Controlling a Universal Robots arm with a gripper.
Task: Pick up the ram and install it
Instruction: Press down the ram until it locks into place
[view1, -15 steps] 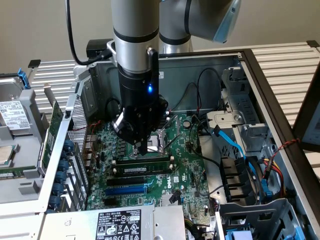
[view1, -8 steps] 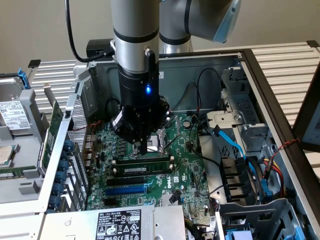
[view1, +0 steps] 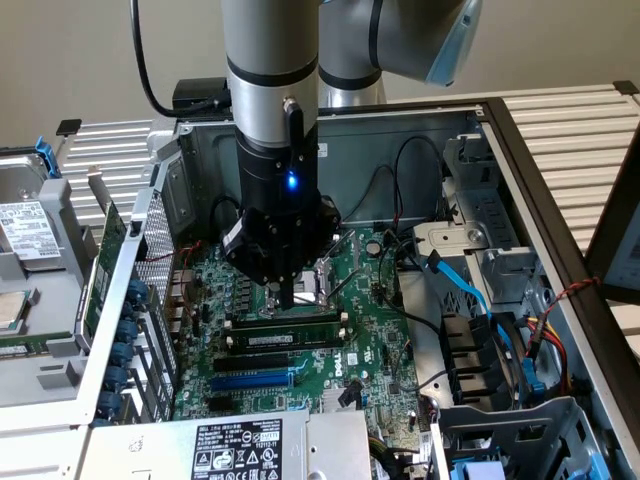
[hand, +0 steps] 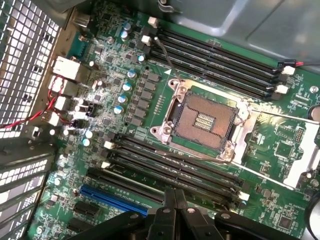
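Dell logo on motherboard (view1: 362, 352); PSU label (view1: 237, 447) print too small to read

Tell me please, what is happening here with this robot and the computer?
A robot arm reaches into an open computer case. Its gripper, shut, is over the memory slots beside the empty processor socket on the motherboard. A ram stick sits in a slot just below the fingertips.

The gripper (view1: 288, 297) hangs fingers together just above the black slots (view1: 290, 335) beside the CPU socket (hand: 207, 121). Case walls (view1: 420, 130) hem the motherboard (view1: 370, 340); the drive cage (view1: 480, 330) and blue cable (view1: 465, 285) crowd the exterior view's right, possibly narrowing passage there.
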